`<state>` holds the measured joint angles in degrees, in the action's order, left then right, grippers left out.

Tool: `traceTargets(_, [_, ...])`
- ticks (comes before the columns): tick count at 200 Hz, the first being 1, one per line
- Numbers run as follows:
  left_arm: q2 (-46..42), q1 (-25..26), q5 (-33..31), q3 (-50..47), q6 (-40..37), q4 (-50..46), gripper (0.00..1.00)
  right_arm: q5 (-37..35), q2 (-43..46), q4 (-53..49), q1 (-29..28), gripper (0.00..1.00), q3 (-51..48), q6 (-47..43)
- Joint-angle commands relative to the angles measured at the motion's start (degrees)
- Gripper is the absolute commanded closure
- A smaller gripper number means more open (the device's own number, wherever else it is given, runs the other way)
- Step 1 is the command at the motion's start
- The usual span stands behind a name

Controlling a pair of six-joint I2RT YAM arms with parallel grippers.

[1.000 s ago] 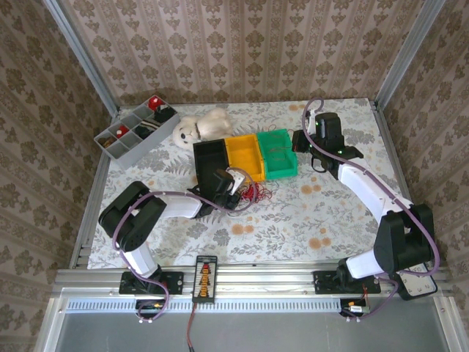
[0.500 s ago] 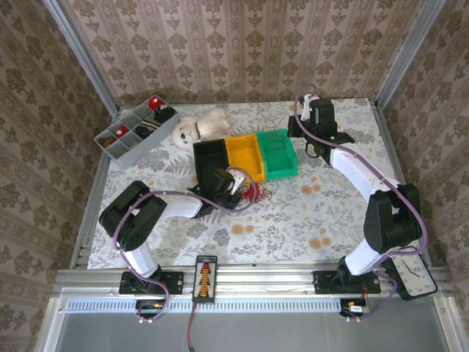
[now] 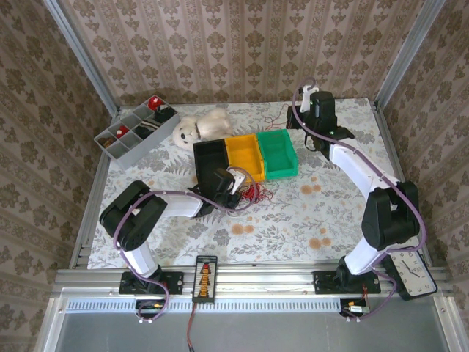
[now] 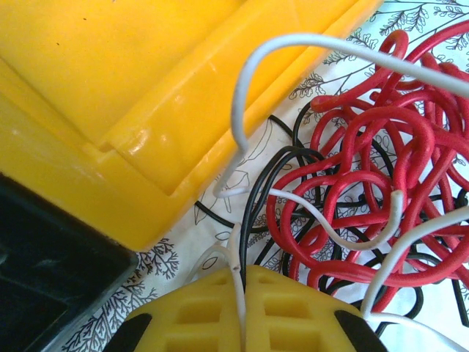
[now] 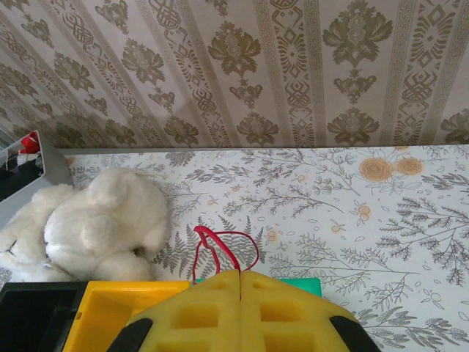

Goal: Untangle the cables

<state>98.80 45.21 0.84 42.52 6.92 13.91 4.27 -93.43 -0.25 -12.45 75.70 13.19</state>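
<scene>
Cables lie in a tight tangle on the flowered table, just in front of the yellow bin. Most of the bunch is thick red wire, looped over itself many times. Thin black strands curl beneath it and out toward the bin wall, and a few white strands arch over the top. One white wire rises in a tall hoop against the bin's side, then bends back to a free end over the red wire. The left gripper's yellow fingers are pressed together, and a white wire runs into the seam between them, so they appear to pinch it.

From above, the tangle sits at the near edge of a row of three bins: black bin, yellow, then green bin. The left arm reaches in from the left, its wrist lying over the tangle's left side and hiding part of it. The yellow bin's wall is close behind the bunch, with black strands touching or almost touching it.

The right gripper is well apart from the tangle, at the far side of the table above the bins. Its fingers are pressed together too. A single red wire stands in a loop at their tips, apparently nipped there. A white plush toy lies left of it, and a grey tray sits at the far left corner.
</scene>
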Motion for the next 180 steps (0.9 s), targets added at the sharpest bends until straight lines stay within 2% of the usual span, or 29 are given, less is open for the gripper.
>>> traceTargets(1, [0.5,-0.3,1.1,0.2,-0.3,-3.5,1.0,-0.8,3.6,1.7,0.4,1.0,-1.4,-1.6])
traceTargets(109, [1.0,-0.3,0.8,0.8,-0.2,-4.1,1.0,-7.2,16.0,7.4,0.4,1.0,-7.2,-0.8])
traceTargets(180, [1.7,-0.3,0.8,1.1,-0.1,-4.1,1.0,-8.0,21.1,2.3,0.5,1.0,-9.5,-1.7])
